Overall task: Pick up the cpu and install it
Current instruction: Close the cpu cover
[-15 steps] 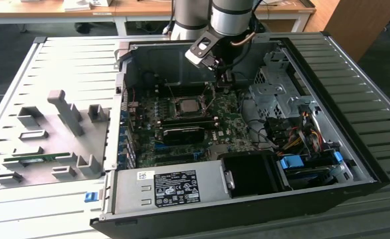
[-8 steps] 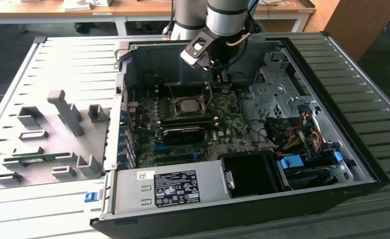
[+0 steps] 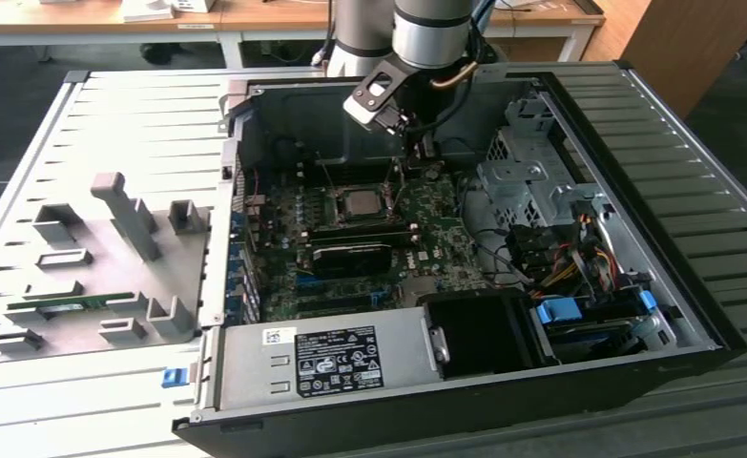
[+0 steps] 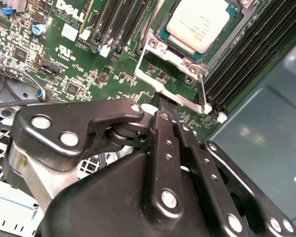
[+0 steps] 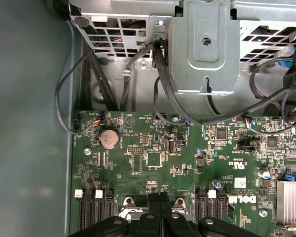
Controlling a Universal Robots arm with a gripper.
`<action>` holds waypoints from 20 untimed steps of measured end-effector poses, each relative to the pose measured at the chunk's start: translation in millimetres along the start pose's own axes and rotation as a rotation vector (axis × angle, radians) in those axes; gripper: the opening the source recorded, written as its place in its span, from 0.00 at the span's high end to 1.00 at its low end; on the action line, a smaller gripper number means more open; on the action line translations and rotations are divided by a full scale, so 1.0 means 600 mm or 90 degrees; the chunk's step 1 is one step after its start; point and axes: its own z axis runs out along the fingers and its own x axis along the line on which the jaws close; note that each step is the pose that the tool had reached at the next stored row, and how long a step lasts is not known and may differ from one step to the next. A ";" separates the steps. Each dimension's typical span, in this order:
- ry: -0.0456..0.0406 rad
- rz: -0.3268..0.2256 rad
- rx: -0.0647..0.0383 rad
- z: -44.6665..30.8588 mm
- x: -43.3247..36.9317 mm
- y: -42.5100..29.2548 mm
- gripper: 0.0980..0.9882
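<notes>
Resting in its socket, the cpu [image 4: 200, 24] looks placed

It lies flat, silvery top up, inside the socket [image 4: 149, 49] on the motherboard [image 5: 187, 163]. The end effector [image 4: 160, 104] hangs just beside the socket's frame, pressed together and carrying nothing. Pick-up and placing appear done. Whether the lever [image 4: 202, 91] is latched, I cannot tell.

Grey slatted table [image 3: 132, 105], wooden desks [image 3: 80, 24] behind, dark floor [image 3: 10, 72]
</notes>
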 end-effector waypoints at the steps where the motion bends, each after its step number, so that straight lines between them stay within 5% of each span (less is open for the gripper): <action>1: 0.0000 0.000 0.000 0.000 0.000 0.000 0.99; 20: 0.0000 0.000 0.000 0.000 0.001 -0.038 0.99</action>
